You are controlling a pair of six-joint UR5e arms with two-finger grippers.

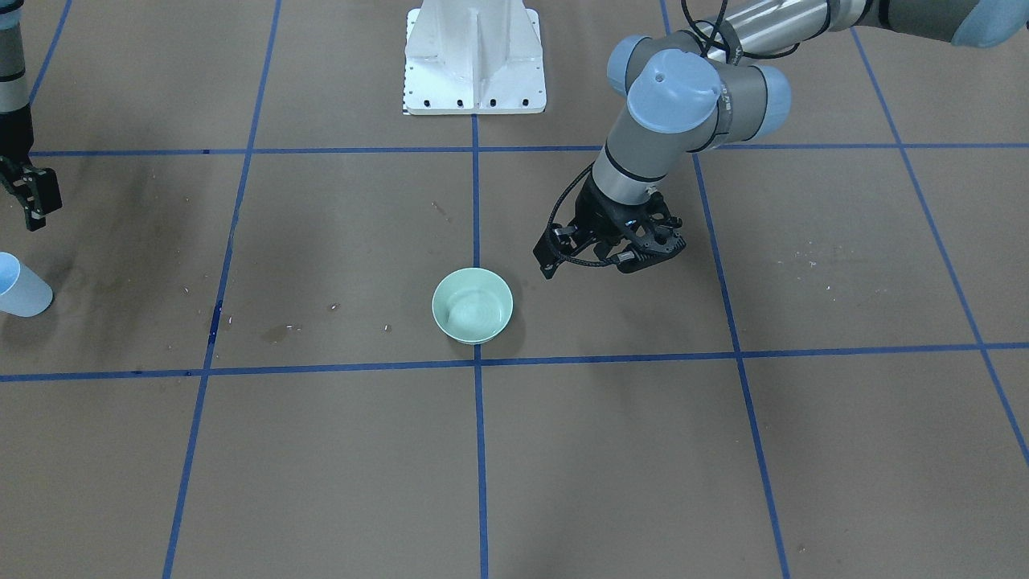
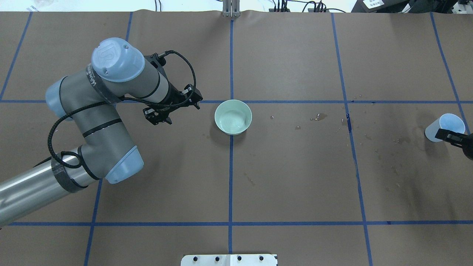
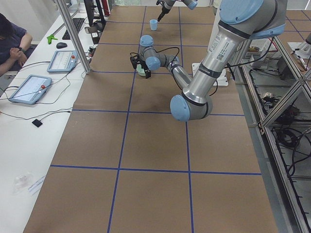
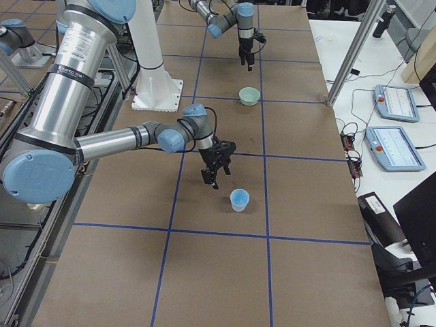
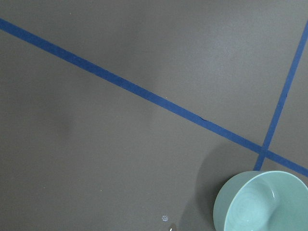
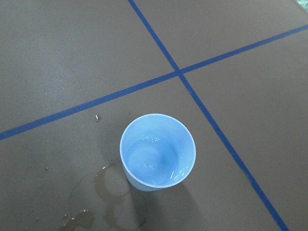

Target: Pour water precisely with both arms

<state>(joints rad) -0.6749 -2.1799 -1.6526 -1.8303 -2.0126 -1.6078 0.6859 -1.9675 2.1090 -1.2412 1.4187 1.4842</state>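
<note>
The left arm (image 2: 92,122) reaches in low over the desk (image 2: 295,184), folds back on itself at the wrist joints and tips the left hand (image 2: 175,110) down toward the brown paper. Its fingers stand apart with nothing between them, clear of the surface. Just off that hand's side, near but not touching, sits a pale green bowl (image 2: 233,117) on a blue tape line.

Well away at the other end, the right arm (image 4: 116,139) stretches out almost level, then bends at the wrist so the right hand (image 1: 34,205) hangs slanting downward. Its fingers are apart. A light blue cup (image 6: 158,151) stands upright on its own just below and ahead of that hand. The water (image 6: 153,162) lies shallow in the cup's bottom, glinting, and a wet patch (image 6: 103,197) darkens the paper beside the cup.
</note>
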